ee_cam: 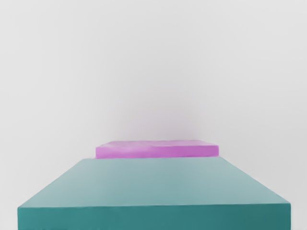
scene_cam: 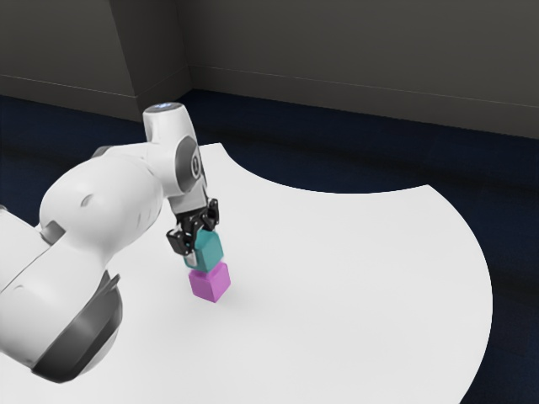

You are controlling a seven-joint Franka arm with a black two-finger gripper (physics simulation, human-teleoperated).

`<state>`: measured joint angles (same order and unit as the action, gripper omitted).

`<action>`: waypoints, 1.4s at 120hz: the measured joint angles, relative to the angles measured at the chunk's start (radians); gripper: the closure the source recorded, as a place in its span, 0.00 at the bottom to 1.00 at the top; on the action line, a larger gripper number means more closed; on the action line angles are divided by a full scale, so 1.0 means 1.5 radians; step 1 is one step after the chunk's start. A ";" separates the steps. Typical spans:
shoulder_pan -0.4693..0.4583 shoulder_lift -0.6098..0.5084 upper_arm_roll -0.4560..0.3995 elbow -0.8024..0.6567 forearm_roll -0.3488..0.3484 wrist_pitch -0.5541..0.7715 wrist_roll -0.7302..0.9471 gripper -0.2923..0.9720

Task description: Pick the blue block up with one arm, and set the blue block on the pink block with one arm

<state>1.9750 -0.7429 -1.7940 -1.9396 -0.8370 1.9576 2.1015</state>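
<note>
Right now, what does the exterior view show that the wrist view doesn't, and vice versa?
Exterior view adds: the white Franka arm, its gripper at the top of the blue block, the curved edge of the table, the dark floor and grey walls.
Wrist view adds: a close look at the blue block's flat top face, with a strip of the pink block peeking past its far edge.
Shared: blue block over pink block, on the white table.

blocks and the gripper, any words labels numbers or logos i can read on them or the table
None: the blue block, the pink block, the gripper and the table show plain surfaces with no lettering, numbers or signs.
</note>
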 joint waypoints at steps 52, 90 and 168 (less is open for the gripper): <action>0.001 -0.005 -0.006 0.010 0.000 0.000 -0.012 0.48; 0.000 -0.005 -0.006 -0.001 -0.001 0.000 -0.020 0.48; 0.000 -0.010 -0.006 -0.004 0.000 0.000 -0.025 0.48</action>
<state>1.9757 -0.7584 -1.8027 -1.9458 -0.8370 1.9581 2.0640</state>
